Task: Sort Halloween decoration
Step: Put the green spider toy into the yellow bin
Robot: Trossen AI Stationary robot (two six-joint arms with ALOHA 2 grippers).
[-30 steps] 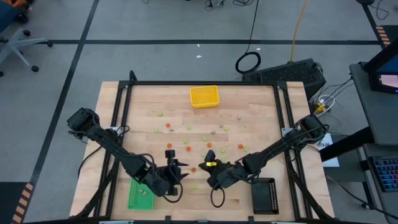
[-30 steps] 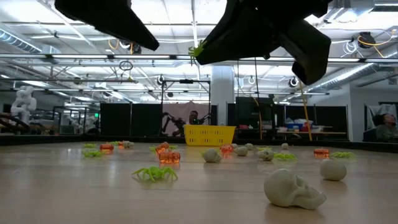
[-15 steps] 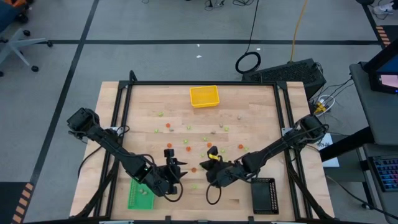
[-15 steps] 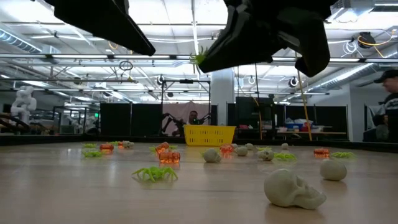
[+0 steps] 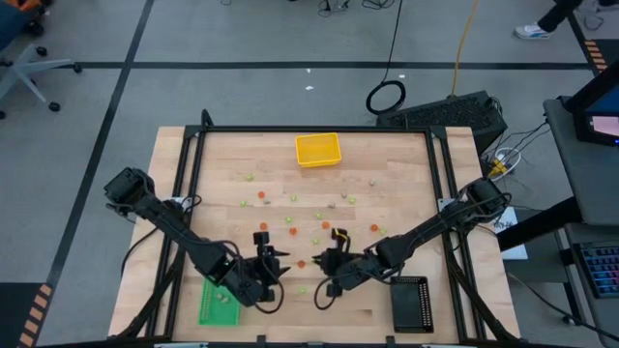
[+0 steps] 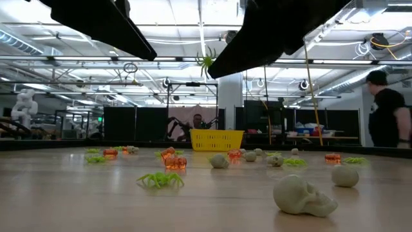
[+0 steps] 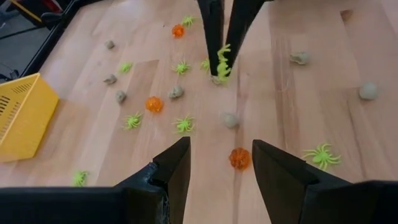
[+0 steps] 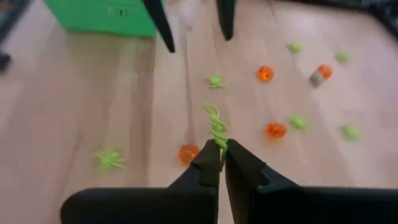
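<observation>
Small Halloween pieces lie scattered on the wooden table: orange pumpkins (image 7: 240, 157), light green spiders (image 6: 159, 180) and pale skulls (image 6: 302, 195). My right gripper (image 8: 219, 148) hangs above the table's near middle (image 5: 327, 259), shut on one light green spider (image 8: 216, 127). That spider also shows in the left wrist view (image 7: 222, 61). My left gripper (image 7: 217, 163) is open and empty. It hovers just left of the right one (image 5: 271, 255), facing it. My right gripper pinches the light green spider at its near end (image 8: 219, 142) between the two fingertips. The rest of the spider sticks out past the fingertips. The fingers come slanting from the table's right, and the spider (image 6: 206, 61) is lifted clear of the table.
A yellow tray (image 5: 317, 149) sits at the far middle edge, a green tray (image 5: 219, 303) at the near left and a black tray (image 5: 411, 304) at the near right. A person (image 6: 386, 116) stands in the room beyond the table.
My right gripper has tipped and sunk a little while keeping hold of the green spider. In the low view its dark bulk has moved slightly down, and the spider now shows free below it. A person has walked into the room on the right.
</observation>
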